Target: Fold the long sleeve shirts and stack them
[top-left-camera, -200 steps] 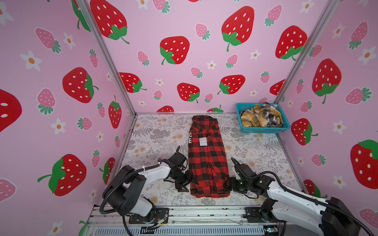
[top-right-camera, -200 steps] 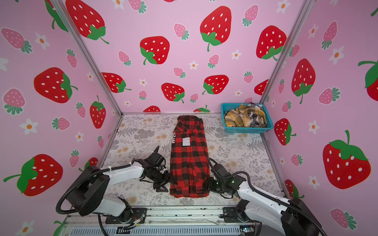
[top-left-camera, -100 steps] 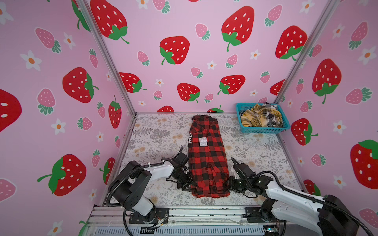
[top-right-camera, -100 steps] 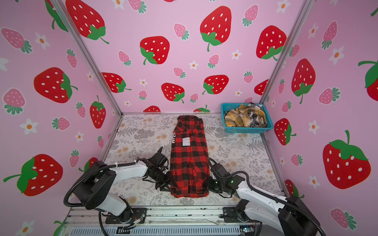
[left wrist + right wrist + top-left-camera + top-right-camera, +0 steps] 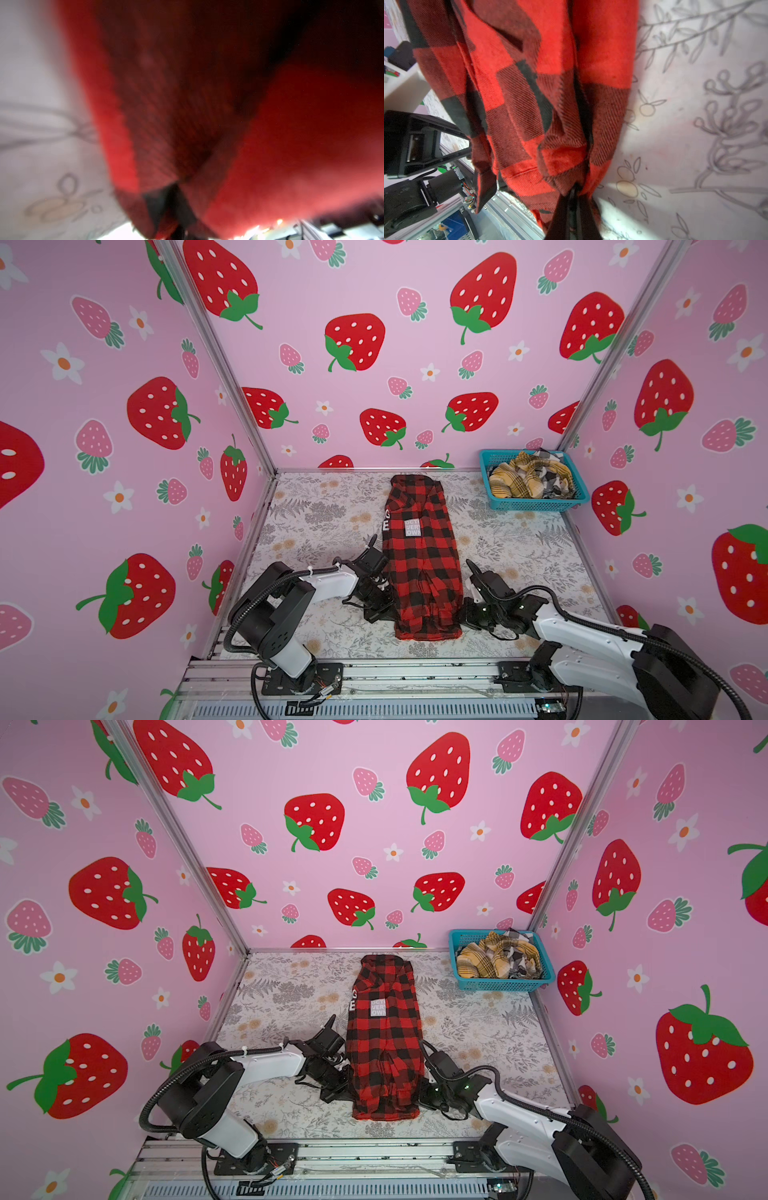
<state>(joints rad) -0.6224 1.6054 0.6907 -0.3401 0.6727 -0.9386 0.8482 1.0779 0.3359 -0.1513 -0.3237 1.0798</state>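
Red-and-black buffalo-check flannel shirt (image 5: 422, 564), soft and limp, should lift evenly by its near hem corners, pinched by left claw (image 5: 390, 613) and right claw (image 5: 464, 612).

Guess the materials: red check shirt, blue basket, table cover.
The red-and-black shirt looks like brushed woven flannel, matte: twill ribs and a fuzzy nap show in the right wrist view. The basket looks like turquoise moulded plastic with a slight sheen: regular mesh holes in its wall. The table cover is a smooth floral-printed sheet; cloth or vinyl, cannot tell.
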